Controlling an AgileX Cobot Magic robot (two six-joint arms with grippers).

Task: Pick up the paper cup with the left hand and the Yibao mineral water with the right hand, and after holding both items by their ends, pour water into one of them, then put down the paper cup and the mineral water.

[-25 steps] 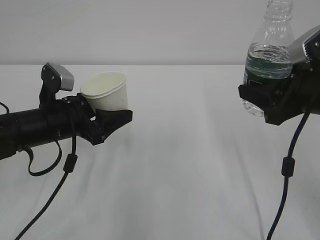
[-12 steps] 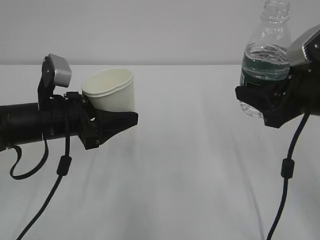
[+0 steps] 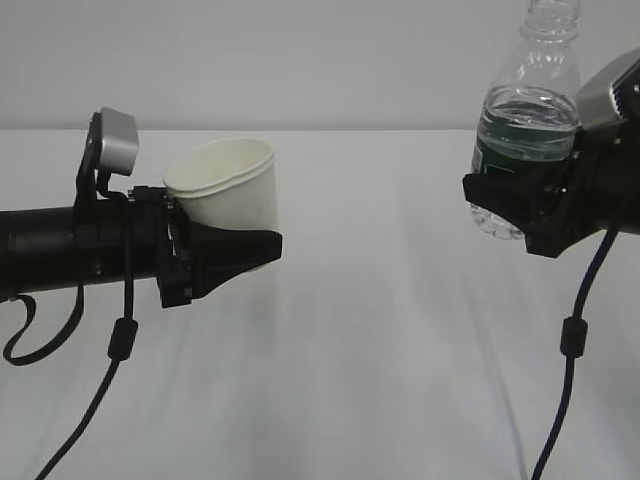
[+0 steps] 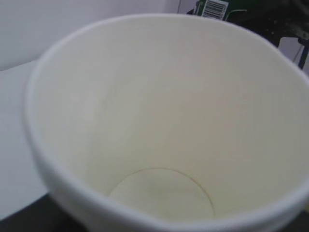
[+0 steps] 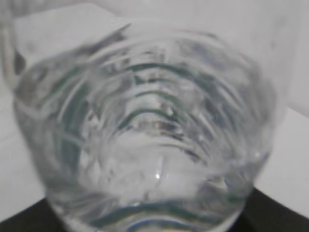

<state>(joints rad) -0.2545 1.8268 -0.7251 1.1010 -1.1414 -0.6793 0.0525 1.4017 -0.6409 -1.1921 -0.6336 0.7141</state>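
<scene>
The white paper cup (image 3: 228,185) hangs above the table, tipped slightly to the left, with my left gripper (image 3: 236,246) shut on its lower part. It fills the left wrist view, and the paper cup (image 4: 159,121) has a dry, empty bottom. My right gripper (image 3: 508,203) is shut on the lower end of the Yibao mineral water (image 3: 528,105), a clear, capless bottle about half full, held nearly upright at the right. Its green label (image 4: 212,7) peeks over the cup's far rim. In the right wrist view the ribbed bottle (image 5: 145,135) blocks the jaws.
A white table (image 3: 380,350) spreads below both arms, with a pale wall behind. A black cable (image 3: 118,345) droops from the left arm and another cable (image 3: 572,335) from the right arm. A gap lies between cup and bottle.
The left arm has carried the cup to the right, toward the middle. The right arm has shifted the bottle a little to the left. Both grips are unchanged.
</scene>
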